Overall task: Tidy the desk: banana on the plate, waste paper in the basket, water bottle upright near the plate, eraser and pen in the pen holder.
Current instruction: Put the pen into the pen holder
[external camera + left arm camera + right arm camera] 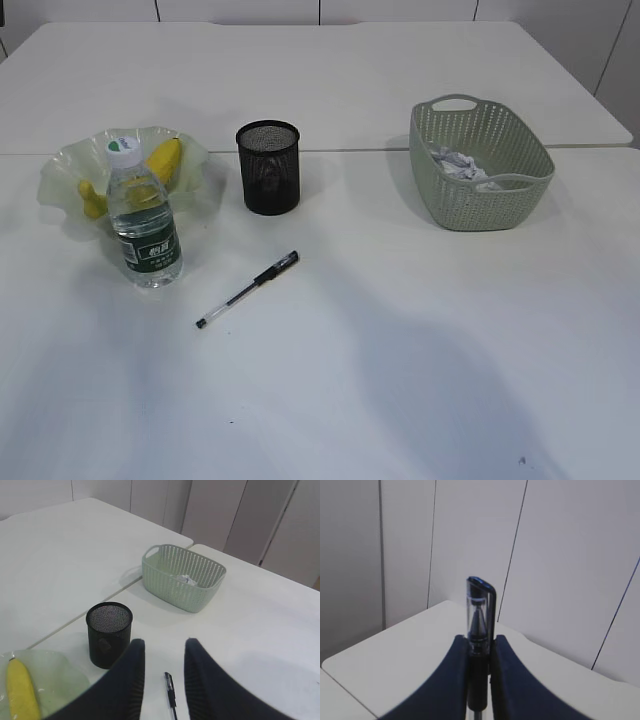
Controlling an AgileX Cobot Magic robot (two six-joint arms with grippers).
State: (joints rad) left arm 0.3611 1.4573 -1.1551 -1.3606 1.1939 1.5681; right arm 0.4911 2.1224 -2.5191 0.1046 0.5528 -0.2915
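Most is done: banana (165, 160) on plate (60, 170), water bottle (143, 220) upright at the plate's near edge, waste paper (458, 163) in basket (480, 195). Eraser isn't visible (maybe inside the mesh, can't tell). What's left is the table pen (248, 290), lying flat on the desk in front of the pen holder (268, 168) and apart from it. Its long axis runs diagonally, tip toward near-left, capped end toward far-right and aimed well right of the holder. No arm shows in the ext. view. Left gripper (164, 645) hangs over the desk w/ jaws narrowly parted and nothing between them. In the left wrist view the table pen sits just below that gap, almost in line w/ it, holder ahead and to the left. So the left arm looks nearer. Its jaws would prob. need to straddle the barrel crosswise. Right gripper (480, 639) is clamped on a clamped pen (480, 610), cap end up, facing wall panels, not the desk. That's a 2nd pen.
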